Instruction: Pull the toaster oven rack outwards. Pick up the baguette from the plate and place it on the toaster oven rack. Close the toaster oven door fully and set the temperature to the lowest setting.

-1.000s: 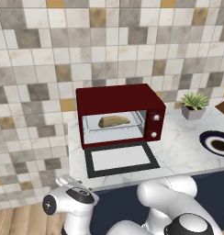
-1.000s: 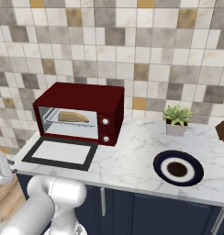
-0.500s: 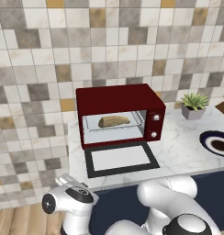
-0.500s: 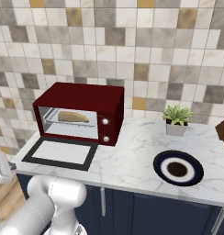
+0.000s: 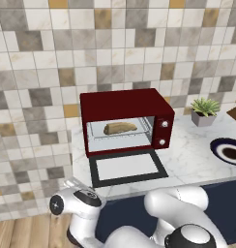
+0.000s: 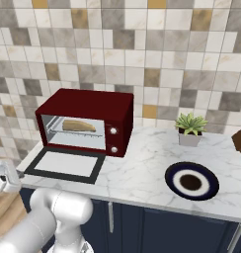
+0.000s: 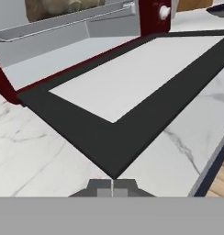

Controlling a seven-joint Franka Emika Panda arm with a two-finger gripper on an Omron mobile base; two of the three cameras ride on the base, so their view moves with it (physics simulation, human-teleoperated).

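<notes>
1. The baguette (image 5: 120, 128) lies on the rack (image 5: 121, 137) inside the oven (image 5: 125, 121); the door (image 5: 125, 167) lies open, flat on the desk (image 6: 142, 163) toward its front left edge.
2. Risk: the pincer (image 7: 112, 189), fingertips pressed together and empty, may slip off the door's corner rather than lift it.
3. The arm is folded low before the desk, with the pincer just off that corner.

Glossy white rounded arm (image 5: 173, 213) segments with dark round joint caps.
</notes>
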